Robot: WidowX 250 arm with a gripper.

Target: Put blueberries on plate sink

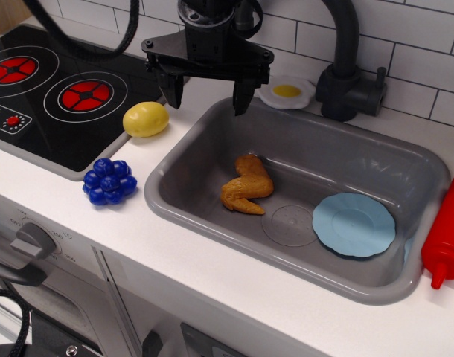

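The blueberries, a cluster of glossy deep-blue balls, lie on the white counter left of the sink, in front of the stove edge. The light-blue plate lies on the floor of the grey sink, at its right end. My gripper hangs above the sink's back left corner with its two black fingers spread wide and nothing between them. It is well above and to the right of the blueberries.
A yellow potato sits by the stove. A brown chicken wing toy lies in the sink. A fried-egg toy and black faucet stand behind. A red bottle is at the right.
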